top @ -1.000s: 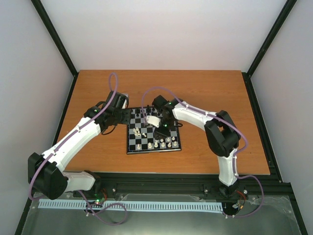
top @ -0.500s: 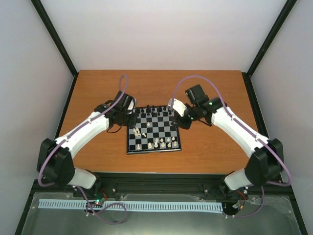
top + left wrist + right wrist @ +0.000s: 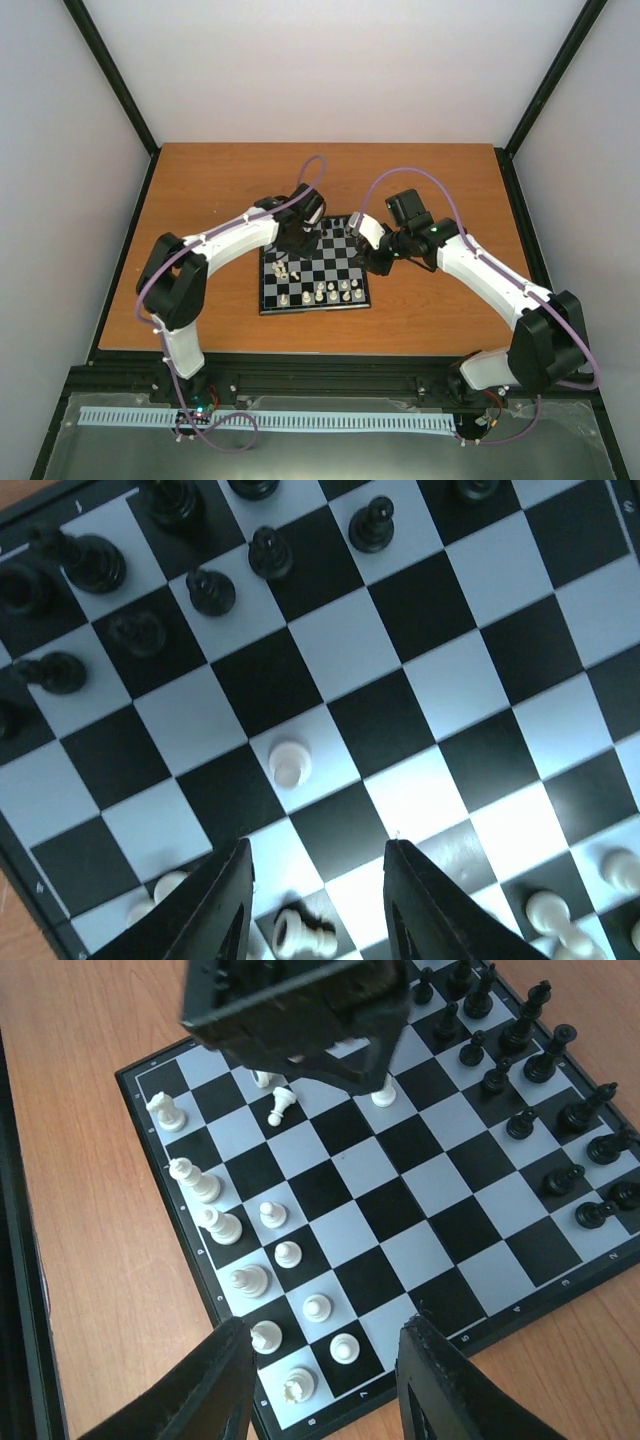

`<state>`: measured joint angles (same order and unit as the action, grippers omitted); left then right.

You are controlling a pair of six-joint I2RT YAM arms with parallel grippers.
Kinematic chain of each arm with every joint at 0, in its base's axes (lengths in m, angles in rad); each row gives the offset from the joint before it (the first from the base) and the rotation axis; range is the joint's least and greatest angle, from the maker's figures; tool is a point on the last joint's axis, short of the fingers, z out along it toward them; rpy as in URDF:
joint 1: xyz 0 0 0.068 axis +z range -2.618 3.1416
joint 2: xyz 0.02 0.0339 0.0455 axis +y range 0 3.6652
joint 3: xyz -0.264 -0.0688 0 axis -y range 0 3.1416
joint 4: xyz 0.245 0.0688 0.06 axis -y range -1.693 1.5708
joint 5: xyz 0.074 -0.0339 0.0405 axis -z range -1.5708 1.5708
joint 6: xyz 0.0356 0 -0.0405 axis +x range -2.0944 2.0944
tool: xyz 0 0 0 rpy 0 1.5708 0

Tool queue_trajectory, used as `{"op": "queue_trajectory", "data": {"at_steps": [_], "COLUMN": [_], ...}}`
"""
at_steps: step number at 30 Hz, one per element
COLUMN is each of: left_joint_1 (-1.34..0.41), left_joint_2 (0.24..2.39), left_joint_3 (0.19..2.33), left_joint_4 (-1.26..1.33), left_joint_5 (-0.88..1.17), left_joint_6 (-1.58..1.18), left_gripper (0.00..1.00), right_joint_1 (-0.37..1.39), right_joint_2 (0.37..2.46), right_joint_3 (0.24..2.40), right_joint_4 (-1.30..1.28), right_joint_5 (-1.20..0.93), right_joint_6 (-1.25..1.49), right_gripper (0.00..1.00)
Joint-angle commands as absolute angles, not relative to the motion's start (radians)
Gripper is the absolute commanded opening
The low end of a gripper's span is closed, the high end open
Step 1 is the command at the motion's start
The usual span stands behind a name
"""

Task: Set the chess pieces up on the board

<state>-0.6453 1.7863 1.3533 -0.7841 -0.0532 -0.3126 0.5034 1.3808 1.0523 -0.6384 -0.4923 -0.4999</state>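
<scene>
The board (image 3: 330,270) lies in the middle of the table (image 3: 200,200). The left gripper (image 3: 318,905) hangs over the board's 10 o'clock part, fingers spread and empty. A lone white pawn (image 3: 290,762) stands just beyond them, and a toppled white piece (image 3: 305,935) lies between the tips. Black pieces (image 3: 90,562) crowd that view's 10 o'clock. The right gripper (image 3: 325,1380) hovers at the board's 3 o'clock edge, likewise spread and holding nothing. White pieces (image 3: 215,1222) line its view's 9 o'clock side.

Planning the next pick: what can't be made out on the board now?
Top external: board far-left corner hidden under the left arm; pieces too small to identify.
Left wrist: near white pieces partly behind the left fingers; edges crop the board.
Right wrist: squares behind the left fingers hidden.
</scene>
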Motion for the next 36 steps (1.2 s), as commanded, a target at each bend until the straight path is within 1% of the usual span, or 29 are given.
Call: {"op": "queue_trajectory", "data": {"at_steps": [1,7,18,25,29,32,36], "left_joint_1": [-0.649,-0.650,-0.650,-0.650,-0.650,-0.650,-0.650], "left_joint_2": [1.860,1.940,1.994,2.012,2.018,2.023,2.026], "left_joint_3": [1.450,1.491,1.526,1.536,1.536,1.540,1.540], "left_joint_4": [-0.832,-0.857,-0.856,-0.853,-0.853,-0.856,-0.858], "left_joint_5": [-0.136,-0.164,-0.160,-0.145,-0.141,-0.140,-0.140], "left_joint_6": [-0.325,-0.347,-0.347,-0.345,-0.345,-0.345,-0.344], "left_gripper": [0.40,0.40,0.35,0.30,0.24,0.23,0.16], "right_joint_1": [0.497,0.494,0.487,0.486,0.486,0.486,0.486], "right_joint_2": [1.394,1.378,1.383,1.393,1.395,1.398,1.398], "right_joint_3": [1.039,1.040,1.042,1.043,1.043,1.043,1.042], "right_joint_4": [-0.589,-0.589,-0.594,-0.598,-0.598,-0.600,-0.601], "right_joint_5": [-0.549,-0.550,-0.556,-0.556,-0.559,-0.559,-0.559], "right_joint_6": [-0.487,-0.489,-0.490,-0.493,-0.493,-0.495,-0.495], "right_gripper": [0.39,0.39,0.39,0.39,0.39,0.39,0.39]}}
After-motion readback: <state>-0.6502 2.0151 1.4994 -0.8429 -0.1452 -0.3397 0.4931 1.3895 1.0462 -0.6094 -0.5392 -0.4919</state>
